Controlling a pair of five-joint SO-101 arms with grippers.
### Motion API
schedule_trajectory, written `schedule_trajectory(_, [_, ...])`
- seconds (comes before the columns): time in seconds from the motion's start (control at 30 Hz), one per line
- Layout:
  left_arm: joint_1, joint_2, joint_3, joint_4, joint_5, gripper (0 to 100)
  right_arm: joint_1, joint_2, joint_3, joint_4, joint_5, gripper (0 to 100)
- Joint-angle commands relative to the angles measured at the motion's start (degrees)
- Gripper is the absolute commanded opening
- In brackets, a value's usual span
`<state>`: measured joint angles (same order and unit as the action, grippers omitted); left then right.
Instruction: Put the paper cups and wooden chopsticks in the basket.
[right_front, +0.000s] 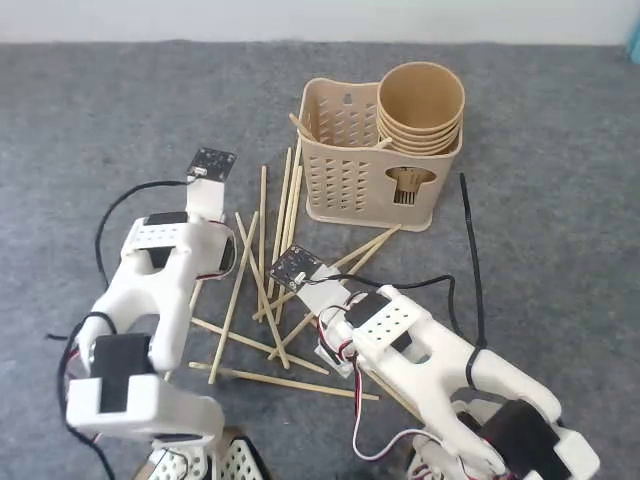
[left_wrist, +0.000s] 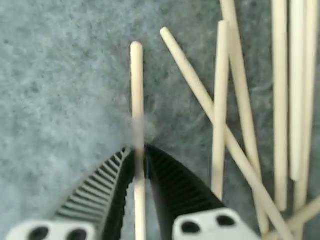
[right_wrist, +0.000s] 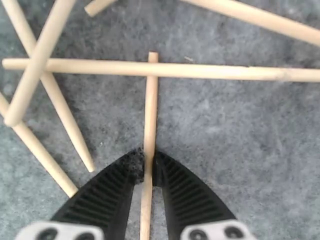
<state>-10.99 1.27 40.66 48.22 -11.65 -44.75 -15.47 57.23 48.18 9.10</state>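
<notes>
A beige slotted basket (right_front: 345, 190) stands at the back of the grey carpet, with a stack of paper cups (right_front: 421, 105) inside it at its right end. Several wooden chopsticks (right_front: 262, 250) lie scattered in front of it. My left gripper (left_wrist: 138, 150) is low over the carpet, shut on one chopstick (left_wrist: 136, 90) that points straight ahead between its black fingers. My right gripper (right_wrist: 146, 159) is likewise shut on a chopstick (right_wrist: 150, 100), whose far tip touches another chopstick (right_wrist: 160, 70) lying across it. The left arm (right_front: 165, 265) is left of the pile, the right arm (right_front: 400, 335) in front of it.
One chopstick (right_front: 300, 125) leans inside the basket at its left end. A black cable (right_front: 470, 240) tie's tail sticks out from the right arm. More loose sticks (left_wrist: 280, 100) lie close beside the left gripper, and crossed ones (right_wrist: 45, 100) beside the right.
</notes>
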Motion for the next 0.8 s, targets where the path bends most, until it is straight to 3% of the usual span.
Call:
schedule_trajectory(0.0, [-0.3,-11.6,-1.7,5.2,-0.3,1,0.4,-4.0,-0.4,1.5,0.3,0.9])
schedule_trajectory(0.13, [0.8,-22.7,-1.2,9.0,0.1,1,0.6,-14.7,-0.4,7.9,0.8,0.9])
schedule_trajectory(0.23, [2.5,-29.6,1.3,9.8,5.8,1,2.3,-25.4,-0.5,13.6,0.9,0.8])
schedule_trajectory(0.5, [8.8,-38.6,8.8,0.6,20.6,1,6.7,-41.1,-4.1,26.1,6.6,0.8])
schedule_trajectory(0.77, [7.8,-38.2,13.6,-10.8,26.7,1,8.2,-43.1,-13.3,27.6,6.2,0.8])
